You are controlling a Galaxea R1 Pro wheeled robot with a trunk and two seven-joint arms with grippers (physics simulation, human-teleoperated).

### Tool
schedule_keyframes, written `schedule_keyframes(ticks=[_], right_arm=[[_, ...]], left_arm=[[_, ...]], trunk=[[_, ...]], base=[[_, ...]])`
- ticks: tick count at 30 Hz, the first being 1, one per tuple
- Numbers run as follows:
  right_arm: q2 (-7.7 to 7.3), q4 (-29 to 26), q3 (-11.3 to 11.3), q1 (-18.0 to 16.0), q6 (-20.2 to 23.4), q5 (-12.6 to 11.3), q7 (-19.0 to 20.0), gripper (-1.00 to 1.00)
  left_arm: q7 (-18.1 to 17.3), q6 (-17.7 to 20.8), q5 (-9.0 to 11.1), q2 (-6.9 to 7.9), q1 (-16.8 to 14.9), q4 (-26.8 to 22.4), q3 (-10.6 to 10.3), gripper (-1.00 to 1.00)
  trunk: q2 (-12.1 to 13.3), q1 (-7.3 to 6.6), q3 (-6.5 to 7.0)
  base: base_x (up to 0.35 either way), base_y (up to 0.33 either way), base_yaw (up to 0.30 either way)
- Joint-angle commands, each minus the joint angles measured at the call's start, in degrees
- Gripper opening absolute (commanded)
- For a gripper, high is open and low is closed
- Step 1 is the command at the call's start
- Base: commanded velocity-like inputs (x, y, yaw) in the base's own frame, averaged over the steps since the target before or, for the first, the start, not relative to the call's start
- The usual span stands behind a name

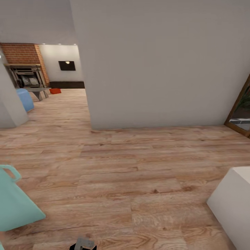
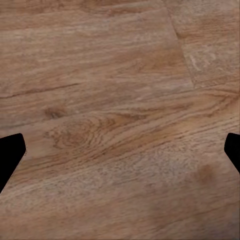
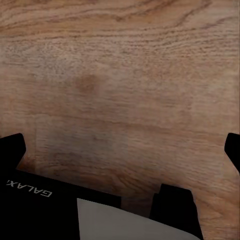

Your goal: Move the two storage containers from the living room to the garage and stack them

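Head view: 1 tub (image 1: 55, 91) at 11 o'clock, far off on plank floor (image 1: 125, 166) by fireplace (image 1: 27, 78). Left fingers (image 2: 11, 155) and right fingers (image 3: 12, 150) spread wide, empty.

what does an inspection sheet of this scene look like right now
surface: light wood-plank floor, bare under the left wrist camera
job's things: one orange-red tub far off on the floor, near the fireplace; second tub nothing seen
clutter: pale teal object at near left, blue rounded object by the fireplace, white block at near right
end effectors: left end effector open, empty; right end effector open, empty
cables: nothing seen
surroundings: white wall ahead, brick chimney, black tv, wood-framed panel at right
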Motion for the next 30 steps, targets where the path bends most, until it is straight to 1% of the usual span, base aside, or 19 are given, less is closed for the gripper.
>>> schedule_keyframes(ticks=[1, 12, 17, 27, 30], right_arm=[[-0.01, 0.2, 0.4, -0.1, -0.3, 0.1, 0.1, 1.00], [-0.01, 0.2, 0.4, -0.1, -0.3, 0.1, 0.1, 1.00], [-0.01, 0.2, 0.4, -0.1, -0.3, 0.1, 0.1, 1.00], [-0.02, 0.2, 0.4, -0.1, -0.3, 0.1, 0.1, 1.00], [-0.01, 0.2, 0.4, -0.1, -0.3, 0.1, 0.1, 1.00]], left_arm=[[0.0, -0.3, -0.3, 0.01, 0.0, 0.0, -0.1, 1.00], [0.0, -0.3, -0.3, 0.02, 0.0, 0.0, -0.1, 1.00], [0.0, -0.3, -0.3, 0.05, 0.0, 0.0, -0.1, 1.00], [0.0, -0.3, -0.3, 0.03, 0.0, 0.0, -0.1, 1.00], [0.0, -0.3, -0.3, 0.04, 0.0, 0.0, -0.1, 1.00]], trunk=[[0.0, 0.02, -0.05], [0.0, 0.02, -0.05], [0.0, 0.02, -0.05], [0.0, 0.02, -0.05], [0.0, 0.02, -0.05]], base=[[0.276, 0.000, 0.067], [0.276, 0.000, 0.024], [0.276, 0.000, 0.112], [0.276, 0.000, 0.030], [0.276, 0.000, 0.129]])
